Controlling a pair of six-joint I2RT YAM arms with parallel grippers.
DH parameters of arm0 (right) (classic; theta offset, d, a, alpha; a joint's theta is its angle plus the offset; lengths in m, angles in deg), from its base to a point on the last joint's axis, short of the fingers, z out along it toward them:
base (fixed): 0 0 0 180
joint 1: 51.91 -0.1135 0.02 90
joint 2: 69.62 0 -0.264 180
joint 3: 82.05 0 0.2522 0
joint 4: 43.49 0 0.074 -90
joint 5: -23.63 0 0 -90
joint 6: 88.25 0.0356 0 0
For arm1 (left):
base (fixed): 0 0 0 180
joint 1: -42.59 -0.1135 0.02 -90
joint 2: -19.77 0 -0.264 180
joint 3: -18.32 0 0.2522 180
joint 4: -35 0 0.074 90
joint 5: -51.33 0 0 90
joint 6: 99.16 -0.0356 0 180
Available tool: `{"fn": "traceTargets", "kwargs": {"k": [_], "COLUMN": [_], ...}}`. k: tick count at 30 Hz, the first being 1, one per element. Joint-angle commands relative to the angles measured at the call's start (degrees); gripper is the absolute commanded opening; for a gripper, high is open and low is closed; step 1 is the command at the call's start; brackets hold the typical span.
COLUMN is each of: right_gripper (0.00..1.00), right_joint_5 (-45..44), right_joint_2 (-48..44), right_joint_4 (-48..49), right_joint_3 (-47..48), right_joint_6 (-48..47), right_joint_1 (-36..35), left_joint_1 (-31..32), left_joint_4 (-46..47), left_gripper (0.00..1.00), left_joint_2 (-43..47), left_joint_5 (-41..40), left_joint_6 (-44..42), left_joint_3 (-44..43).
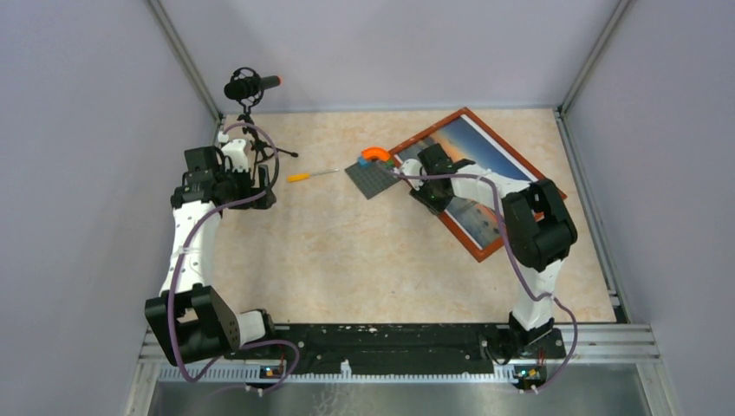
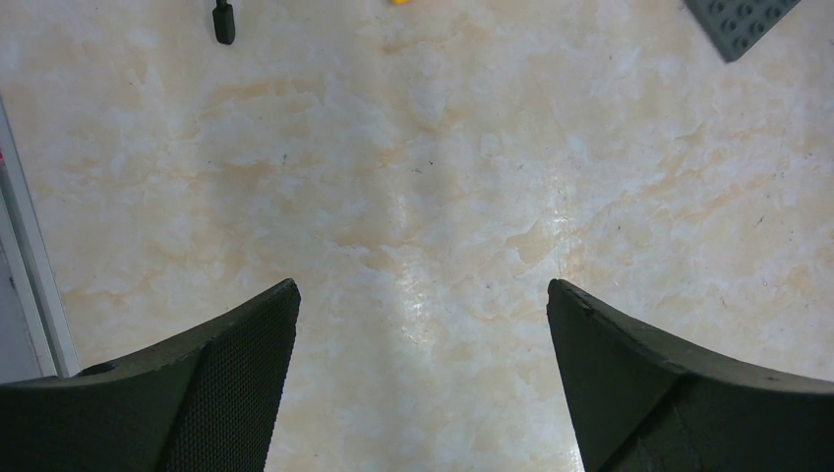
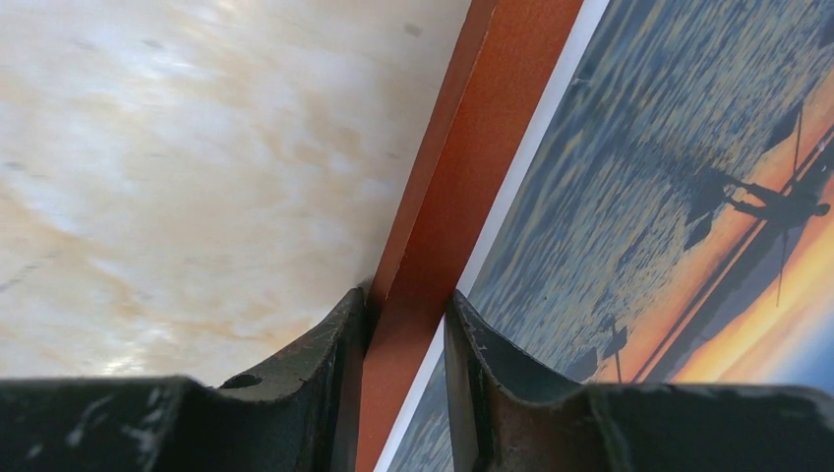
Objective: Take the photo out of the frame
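One frame [image 1: 429, 133], one photo [image 1: 478, 140], one baseplate [image 1: 373, 179], one orange brick [image 1: 376, 153], one screwdriver [image 1: 312, 175], one microphone [image 1: 247, 86], two arms [image 1: 192, 243] [image 1: 537, 230].

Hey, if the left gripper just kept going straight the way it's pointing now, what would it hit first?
Probably the bare tabletop: the open left gripper points at it with nothing in between. The grey baseplate lies well off that line. Depth is unclear.

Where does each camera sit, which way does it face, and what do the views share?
Top external: above, behind both arms, looking down at the table; they show whole.
Left wrist: on the left arm, looking down at the table; left gripper open.
Right wrist: looking along the frame edge; right gripper shut on it.
Shared: frame and photo in top and right wrist; baseplate in top and left.
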Motion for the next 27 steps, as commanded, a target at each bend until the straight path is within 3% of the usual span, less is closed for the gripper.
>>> {"fn": "traceTargets", "kwargs": {"k": [1, 19, 27], "right_gripper": [0.13, 0.11, 0.11], "right_joint_5": [6.1, 7.3, 8.8], "right_joint_2": [2.2, -1.8, -2.3], "right_joint_4": [-3.6, 0.9, 0.7], "right_joint_3": [-2.1, -10.3, -11.8], "right_joint_6": [-5.8, -15.2, -13.2], "right_joint_1": [-6.3, -23.7, -27.6], "left_joint_1": [0.2, 0.1, 0.5], "left_joint_4": [1.6, -1.1, -5.6], "left_gripper": [0.99, 0.99, 0.99], "left_joint_2": [-0.2, 1.1, 1.6], "left_joint_5": [1.7, 9.7, 14.7], "left_joint_6": [0.8, -3.2, -8.2], "left_joint_3": [-2.4, -4.1, -4.3]}}
